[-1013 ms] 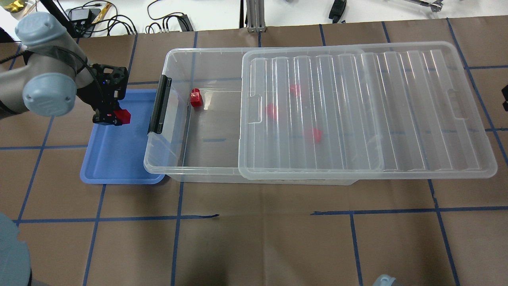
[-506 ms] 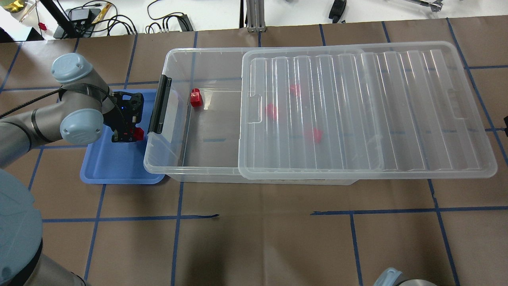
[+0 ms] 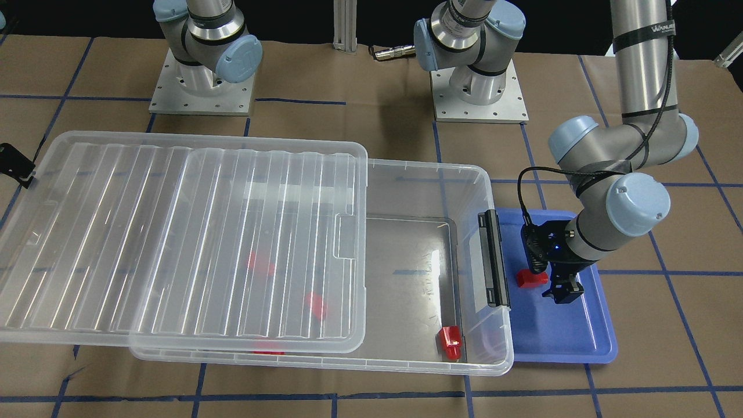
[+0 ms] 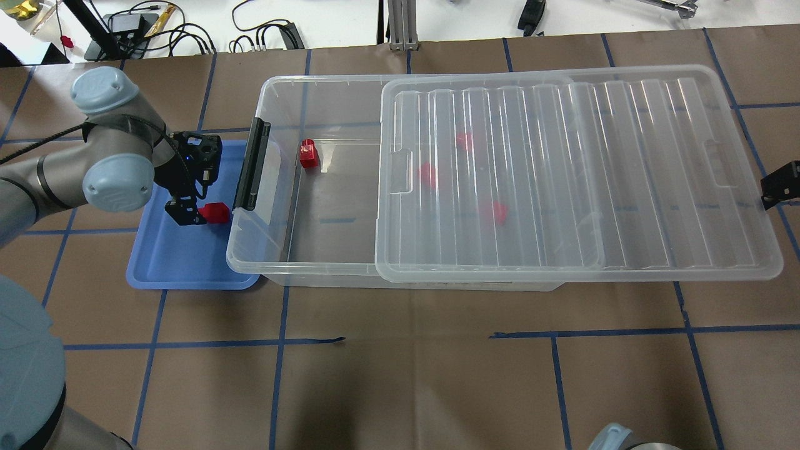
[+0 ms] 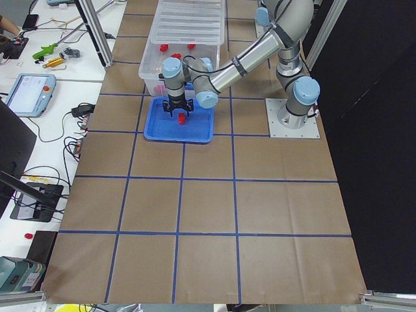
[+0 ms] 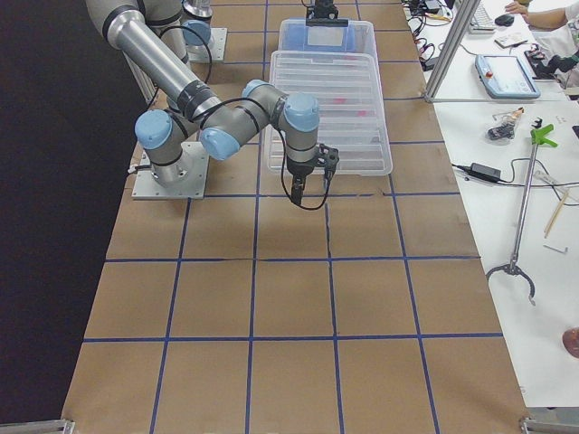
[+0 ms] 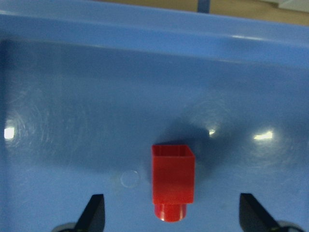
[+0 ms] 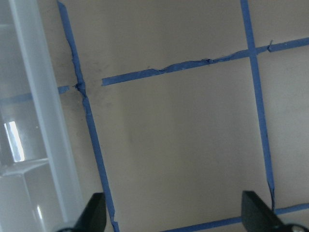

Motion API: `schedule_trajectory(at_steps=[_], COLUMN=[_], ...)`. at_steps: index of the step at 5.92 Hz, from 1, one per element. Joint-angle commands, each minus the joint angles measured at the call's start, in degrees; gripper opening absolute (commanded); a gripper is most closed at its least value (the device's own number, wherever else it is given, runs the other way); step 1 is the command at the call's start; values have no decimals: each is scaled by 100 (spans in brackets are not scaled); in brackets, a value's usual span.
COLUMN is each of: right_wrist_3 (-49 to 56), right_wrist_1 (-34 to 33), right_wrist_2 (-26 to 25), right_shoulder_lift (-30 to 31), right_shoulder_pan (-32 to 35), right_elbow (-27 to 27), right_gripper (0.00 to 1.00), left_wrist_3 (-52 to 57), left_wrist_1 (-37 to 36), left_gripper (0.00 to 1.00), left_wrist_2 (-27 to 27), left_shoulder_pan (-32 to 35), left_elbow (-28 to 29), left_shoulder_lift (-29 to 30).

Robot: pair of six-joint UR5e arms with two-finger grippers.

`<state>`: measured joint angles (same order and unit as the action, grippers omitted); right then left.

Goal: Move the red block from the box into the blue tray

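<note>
The red block [image 7: 173, 179] lies loose on the floor of the blue tray [image 4: 181, 262], beside the box's latch end [image 4: 251, 165]. My left gripper [image 4: 197, 209] hovers just over it, jaws open wide on either side, touching nothing. The block also shows in the front view [image 3: 531, 278], in the tray [image 3: 557, 342]. The clear box [image 4: 275, 262] holds another red block [image 4: 308, 154] in its uncovered part and three more blurred under the lid [image 4: 625, 175]. My right gripper [image 4: 781, 184] is open and empty over the paper by the lid's far end.
The lid covers most of the box and overhangs its right end. The black latch [image 3: 493, 258] stands between tray and box interior. The brown paper with blue tape lines [image 4: 406, 375] stretches in front of the box.
My left gripper carried the red block down into the tray and opened, leaving it on the tray floor. My right gripper has come further into view at the right edge.
</note>
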<state>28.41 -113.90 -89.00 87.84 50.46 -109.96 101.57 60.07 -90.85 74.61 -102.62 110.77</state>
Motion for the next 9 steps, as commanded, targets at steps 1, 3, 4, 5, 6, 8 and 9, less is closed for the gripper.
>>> schedule_trajectory(at_steps=[1,3,4,5,6,8,9], right_wrist_3=[-308,-353,-440,-946,-1195,-1949,-2223], right_wrist_1=[9,0,0,9,9,9,0], right_wrist_2=[329,357,349,357,401,796,805], right_shoulder_lift=[5,5,5,22,22,22,22], right_shoulder_pan=[244,665,797,990,1175,1579,1816], right_elbow=[-8,-8,-8,-8,-8,-8,-8], right_gripper=[100,100,100,100,100,100,100], left_wrist_3=[-974,-2834,-4271,-5948,-7539,-9541,-9838], left_wrist_1=[2111,3410,3449,3337,3222,3195,3204], left_gripper=[98,98,98,98,98,98,98], left_wrist_2=[58,-55,-47,-73,-13,-12,-3], left_shoulder_pan=[132,666,1104,1552,1809,1821,1794], left_elbow=[1010,2117,2314,2316,2299,2168,2054], left_shoulder_lift=[-684,-899,-925,-1099,-1336,-1565,-1723])
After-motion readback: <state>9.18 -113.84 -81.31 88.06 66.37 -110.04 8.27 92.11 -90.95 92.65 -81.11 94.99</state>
